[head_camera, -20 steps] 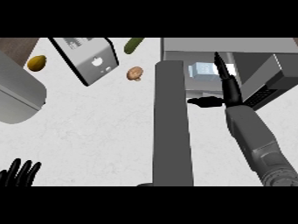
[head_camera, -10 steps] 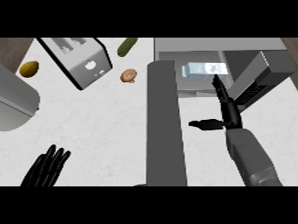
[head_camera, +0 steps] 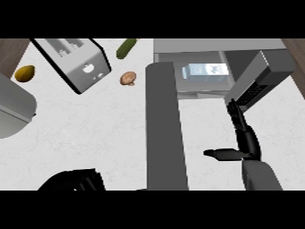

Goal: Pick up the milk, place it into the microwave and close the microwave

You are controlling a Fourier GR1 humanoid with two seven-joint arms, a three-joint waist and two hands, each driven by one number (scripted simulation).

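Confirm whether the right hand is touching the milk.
Apart. Head view: the milk sits inside the microwave; the right hand is well below it, straight fingers near the control panel.

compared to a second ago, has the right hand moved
Yes. The right hand has pulled back toward the robot, away from the milk inside the microwave; its fingertips now lie outside the opening.

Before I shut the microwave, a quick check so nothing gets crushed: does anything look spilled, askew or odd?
Nothing stands out. The milk sits inside the microwave, whose door stands wide open. No spill shows on the counter. The right hand, fingers straight, is outside the opening, at its right.
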